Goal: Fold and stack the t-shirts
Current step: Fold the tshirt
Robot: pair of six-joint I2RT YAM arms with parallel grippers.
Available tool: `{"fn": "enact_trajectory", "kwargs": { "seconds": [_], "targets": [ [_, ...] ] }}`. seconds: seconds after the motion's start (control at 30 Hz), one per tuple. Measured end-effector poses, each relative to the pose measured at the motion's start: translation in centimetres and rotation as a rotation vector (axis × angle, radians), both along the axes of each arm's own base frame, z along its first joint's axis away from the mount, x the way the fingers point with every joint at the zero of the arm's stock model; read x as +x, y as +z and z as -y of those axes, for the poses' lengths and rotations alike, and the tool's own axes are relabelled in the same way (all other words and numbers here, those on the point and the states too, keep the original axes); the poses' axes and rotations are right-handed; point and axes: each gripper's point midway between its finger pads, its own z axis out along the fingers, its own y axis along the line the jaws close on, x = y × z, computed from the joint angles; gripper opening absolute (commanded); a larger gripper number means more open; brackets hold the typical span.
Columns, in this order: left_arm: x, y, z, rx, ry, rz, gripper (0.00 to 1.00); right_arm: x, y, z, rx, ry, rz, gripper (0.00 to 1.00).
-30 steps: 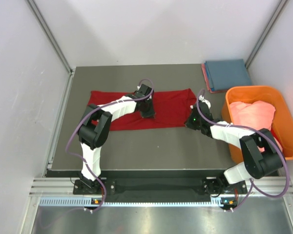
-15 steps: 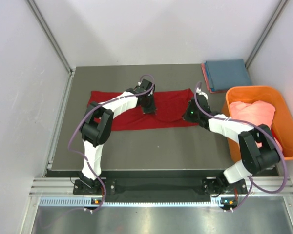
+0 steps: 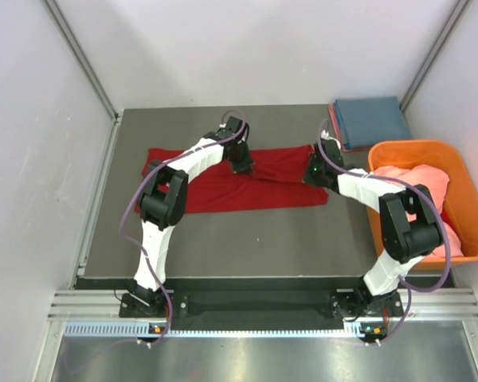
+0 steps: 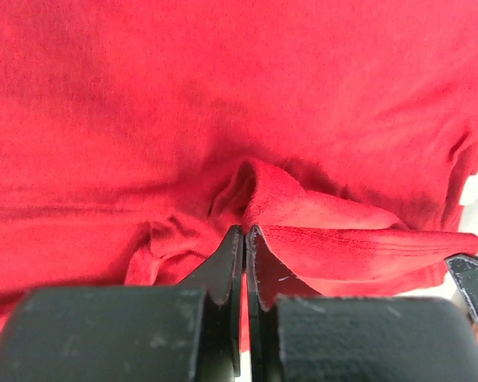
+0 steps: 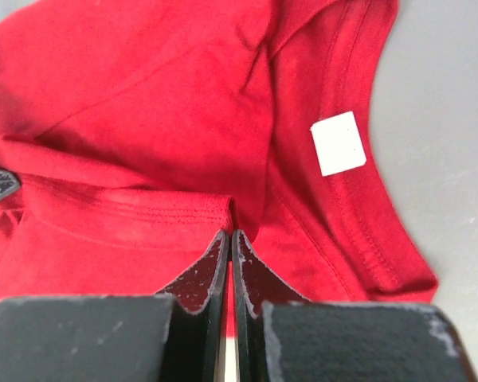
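**Both sets of fingers pinched on the red shirt, mid-fold**

The worktop carries one thing in play: the red t-shirt, laid sideways across its far half, neck end toward my right. It lies flat and long so that an edge can be carried over in one sweep.

At the right edge stands the orange tub with a salmon-pink shirt heaped in it, unfolded, which I take to be waiting its turn. In the far right corner a blue shirt lies folded flat; I judge the red one will end up on that stack.

My left fingers are clenched on a bunched ridge of red cloth near the shirt's middle, at its far side. My right fingers are clenched on a stitched hem near the neck end. Holding two spaced points along the same side should keep the fold line straight.

Beside the right grip, the small white neck label shows inside the collar, well clear of the pinch.
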Motion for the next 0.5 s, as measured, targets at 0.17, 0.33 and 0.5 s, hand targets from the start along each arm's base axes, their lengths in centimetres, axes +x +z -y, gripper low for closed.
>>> {"fn": "enact_trajectory", "kwargs": {
  "seconds": [0.17,0.33,0.5],
  "targets": [
    [0.3,-0.2,0.2,-0.021,0.028,-0.023,0.0,0.7,-0.1,0.4,-0.002,0.003,-0.014,0.0],
    [-0.1,-0.5,0.4,-0.036,0.04,-0.046,0.0,0.4,-0.2,0.1,0.014,0.021,-0.026,0.0],
    [-1.8,-2.2,-0.3,-0.021,0.05,-0.104,0.0,-0.3,-0.1,-0.1,0.032,0.036,-0.032,0.0]
  ]
}}
